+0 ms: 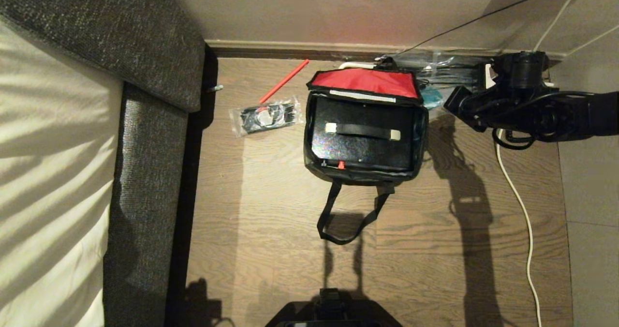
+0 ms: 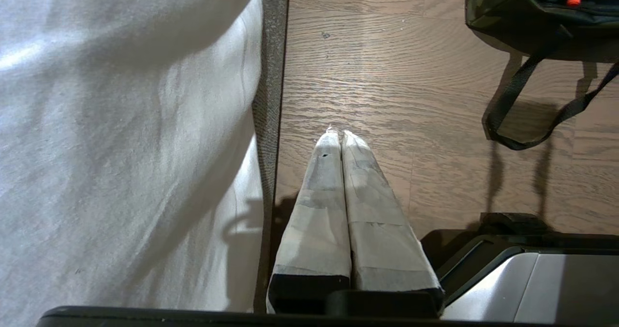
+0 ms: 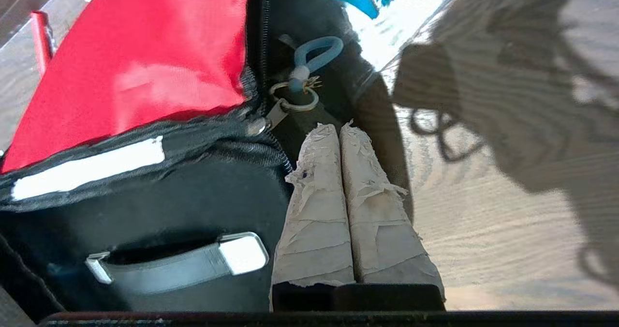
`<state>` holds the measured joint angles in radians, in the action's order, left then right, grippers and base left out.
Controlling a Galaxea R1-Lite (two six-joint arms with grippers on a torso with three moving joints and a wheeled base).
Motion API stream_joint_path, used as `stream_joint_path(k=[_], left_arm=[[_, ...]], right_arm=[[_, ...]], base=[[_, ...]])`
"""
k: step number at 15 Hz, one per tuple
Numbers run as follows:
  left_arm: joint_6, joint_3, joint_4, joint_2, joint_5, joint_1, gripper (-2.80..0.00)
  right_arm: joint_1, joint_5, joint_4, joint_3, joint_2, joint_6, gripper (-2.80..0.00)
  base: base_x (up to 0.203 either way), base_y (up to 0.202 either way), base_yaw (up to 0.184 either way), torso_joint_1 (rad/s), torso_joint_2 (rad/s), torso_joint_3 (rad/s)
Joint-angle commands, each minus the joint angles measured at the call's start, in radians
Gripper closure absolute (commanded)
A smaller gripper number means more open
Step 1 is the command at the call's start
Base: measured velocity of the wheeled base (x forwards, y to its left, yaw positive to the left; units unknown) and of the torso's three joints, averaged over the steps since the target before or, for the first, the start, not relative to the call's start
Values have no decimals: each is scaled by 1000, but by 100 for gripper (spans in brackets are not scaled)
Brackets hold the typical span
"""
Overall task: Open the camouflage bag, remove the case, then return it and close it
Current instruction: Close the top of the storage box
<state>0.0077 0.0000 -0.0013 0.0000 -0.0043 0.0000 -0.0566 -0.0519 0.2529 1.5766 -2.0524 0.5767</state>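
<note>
The camouflage bag [image 1: 367, 177] lies on the wooden floor with its lid thrown back, the red lining [image 1: 365, 81] facing up. Inside lies the case [image 1: 362, 150], flat, black and glossy, with its strap handle [image 1: 362, 130] and a small red latch [image 1: 341, 165] on the near edge. My right gripper [image 3: 339, 129] is shut and empty, hovering by the bag's far right corner, just short of the zip pull's metal ring [image 3: 294, 97] and blue loop [image 3: 316, 56]. My left gripper [image 2: 338, 134] is shut and parked low beside the sofa, away from the bag [image 2: 503, 7].
A grey sofa [image 1: 145, 172] with a white sheet fills the left. A clear packet of black items [image 1: 266, 116] and a red stick [image 1: 284, 81] lie left of the bag. Clear packaging [image 1: 445, 68] sits against the wall; a white cable [image 1: 524, 211] runs down the right.
</note>
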Motion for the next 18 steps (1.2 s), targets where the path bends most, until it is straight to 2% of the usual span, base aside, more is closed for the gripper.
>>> stream_joint_path(k=[1,2,3,6,10,11,12,14,15,18], left_arm=[[0,2,0,0,0,2,0],[0,2,0,0,0,2,0],[0,2,0,0,0,2,0],[0,2,0,-1,0,2,0],[0,2,0,0,0,2,0],[0,2,0,0,0,2,0],[0,2,0,0,0,2,0],[0,2,0,0,0,2,0],[0,2,0,0,0,2,0],[0,2,0,0,0,2,0]], right_arm=[[0,-8,0,29,-25,-9,0],[1,-16,3,39,-32,-21,0],[1,-46,-4,49,-35,-31,-280],[0,-55,3,49,-42,-19,-280],[0,30,-27,44,-51,-26,-280],[0,30,-24,48,-55,-6,-280],[0,24,-16,56,-61,54,-280],[0,-20,-5,116,-77,232,-280],[2,-58,-2,143,-89,276,-280],[6,-79,39,182,-127,324,-280]], base=[[0,0,0,0,0,0],[0,0,0,0,0,0],[0,0,0,0,0,0],[0,0,0,0,0,0],[0,0,0,0,0,0],[0,0,0,0,0,0],[0,0,0,0,0,0],[0,0,0,0,0,0],[0,0,0,0,0,0],[0,0,0,0,0,0]])
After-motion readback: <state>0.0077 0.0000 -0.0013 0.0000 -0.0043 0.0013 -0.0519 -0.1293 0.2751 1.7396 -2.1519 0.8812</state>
